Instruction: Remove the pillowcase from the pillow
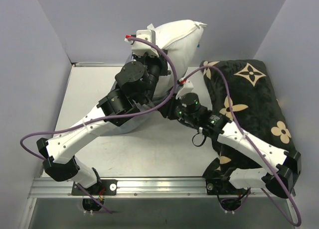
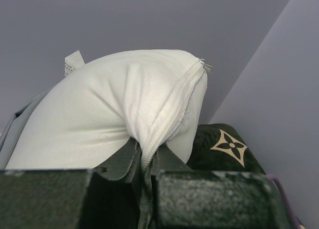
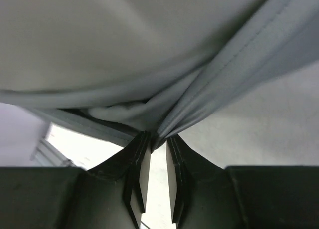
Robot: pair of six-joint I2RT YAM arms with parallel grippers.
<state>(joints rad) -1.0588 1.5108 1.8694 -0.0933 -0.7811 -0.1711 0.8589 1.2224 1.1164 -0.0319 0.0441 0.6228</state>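
Observation:
The plump white pillow [image 1: 174,36] is lifted at the back of the table, its top end bare. My left gripper [image 1: 148,54] is shut on the pillow's zippered seam [image 2: 169,119]; in the left wrist view the pillow [image 2: 109,104] bulges above the left gripper [image 2: 146,157]. The grey pillowcase [image 1: 123,126] hangs limp below it, mostly hidden under my left arm. My right gripper [image 1: 169,108] reaches in from the right well above the table. In the right wrist view a gathered fold of the pillowcase [image 3: 224,74] is pinched between the tips of the right gripper [image 3: 157,139].
A black plush cushion with tan flower motifs [image 1: 249,99] fills the right side of the table, under my right arm, and shows in the left wrist view [image 2: 224,149]. Grey walls close the back and both sides. Bare table [image 1: 164,149] lies in front.

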